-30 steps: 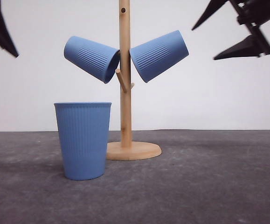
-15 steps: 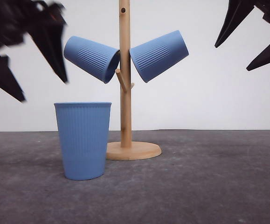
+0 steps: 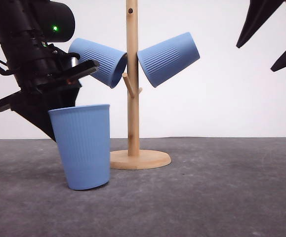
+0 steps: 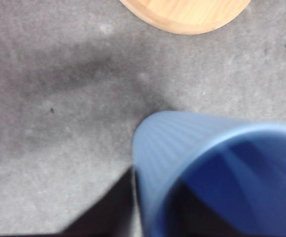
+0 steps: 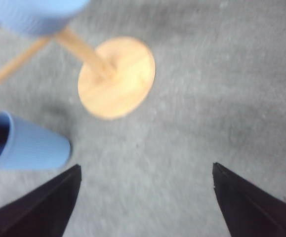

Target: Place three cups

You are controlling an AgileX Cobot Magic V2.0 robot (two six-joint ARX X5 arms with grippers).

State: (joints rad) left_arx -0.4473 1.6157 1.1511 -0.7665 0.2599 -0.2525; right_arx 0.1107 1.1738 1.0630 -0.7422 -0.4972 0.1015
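The left gripper [image 3: 59, 116] has just dropped onto the now-tilted third light-blue ribbed plastic cup [image 3: 81, 147]; its grip is unclear. The right gripper [image 3: 271, 37] hangs spread open.

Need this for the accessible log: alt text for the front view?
The left tool is at the rim of a tilted light-blue cup on the grey table. Behind it, two more cups hang on a wooden stand; the right tool hovers open, upper right.

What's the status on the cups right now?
Left claw at tilted table cup, grip unclear. Right claw open, raised, empty. Two cups hang on the stand. Nothing in the way.
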